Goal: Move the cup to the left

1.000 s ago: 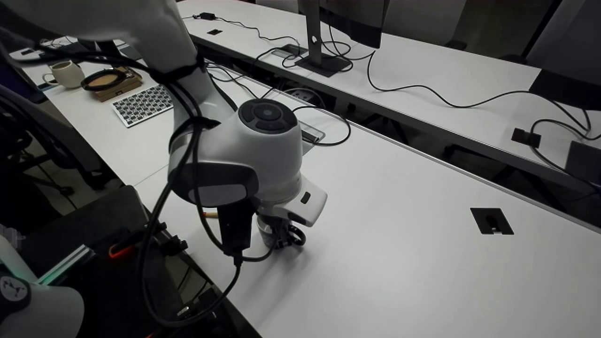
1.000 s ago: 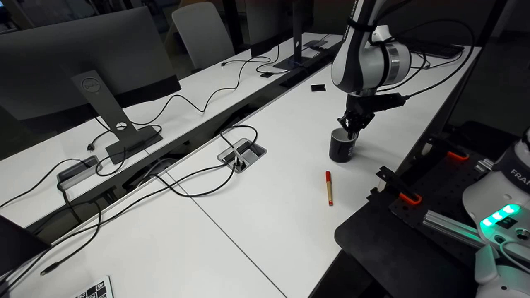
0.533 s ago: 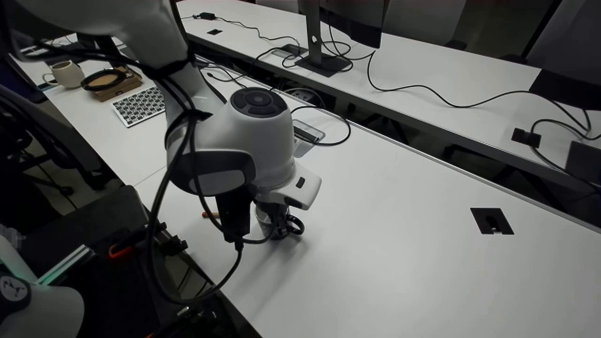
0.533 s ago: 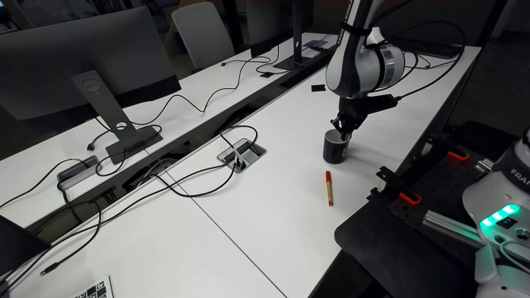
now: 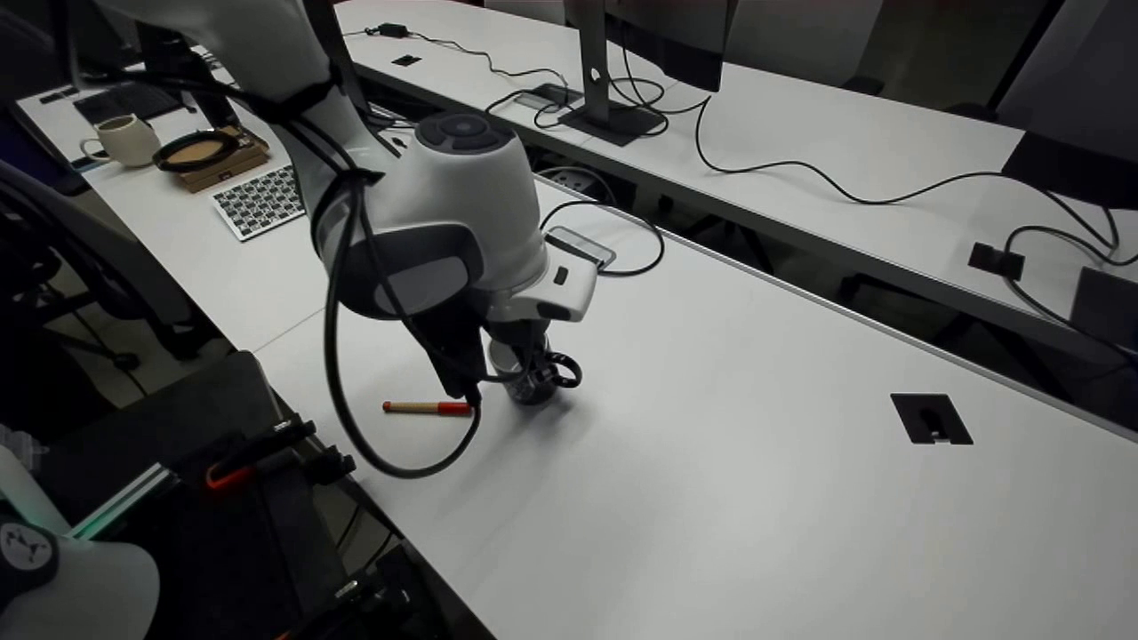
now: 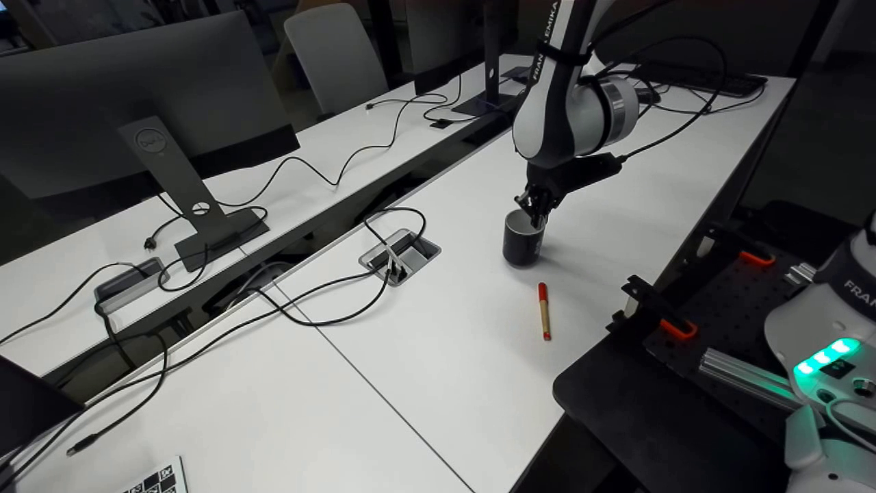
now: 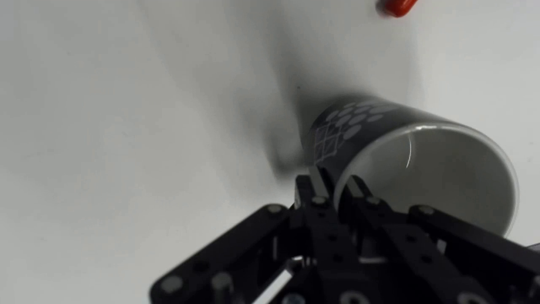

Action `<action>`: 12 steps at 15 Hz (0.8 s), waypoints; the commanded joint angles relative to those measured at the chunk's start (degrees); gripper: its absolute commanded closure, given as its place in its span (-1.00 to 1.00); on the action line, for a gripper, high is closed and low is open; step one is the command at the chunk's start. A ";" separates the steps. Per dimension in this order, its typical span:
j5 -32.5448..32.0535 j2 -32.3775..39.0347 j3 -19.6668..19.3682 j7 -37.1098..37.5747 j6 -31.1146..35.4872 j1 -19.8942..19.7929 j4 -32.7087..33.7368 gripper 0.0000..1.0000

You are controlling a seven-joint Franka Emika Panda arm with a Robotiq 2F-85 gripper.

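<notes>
Evidently the cup [image 6: 522, 245] is held by its wall rather than round its body: in the wrist view one of the fingers [image 7: 322, 215] is let down into the pale mouth, the other is set against the dark outside, and the wall is pinched between them by the gripper [image 7: 336, 183]. A thin edge is probably chosen because otherwise the full width would have to be spanned. The pinch is made close to the handle [image 5: 577, 368], which is seen in an exterior view to stick out and seems free of the grip. Roughly upright, the cup is held low, on or just above the table [image 6: 445, 342]; whether its base is touching cannot be told, but only a short lowering, if any, should be needed for release. The pen [image 6: 544, 311], lying near but apart, may have to be steered around if the path leads that way. The leftward carry is taken to be the step in hand; how much of it remains cannot be judged.
</notes>
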 commanded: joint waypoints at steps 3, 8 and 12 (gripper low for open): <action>-3.36 -1.04 1.60 0.45 3.49 2.60 2.01 0.95; -4.17 0.50 18.76 -5.21 4.36 -10.54 4.13 0.95; -5.44 3.47 32.33 -11.04 3.38 -22.63 4.77 0.95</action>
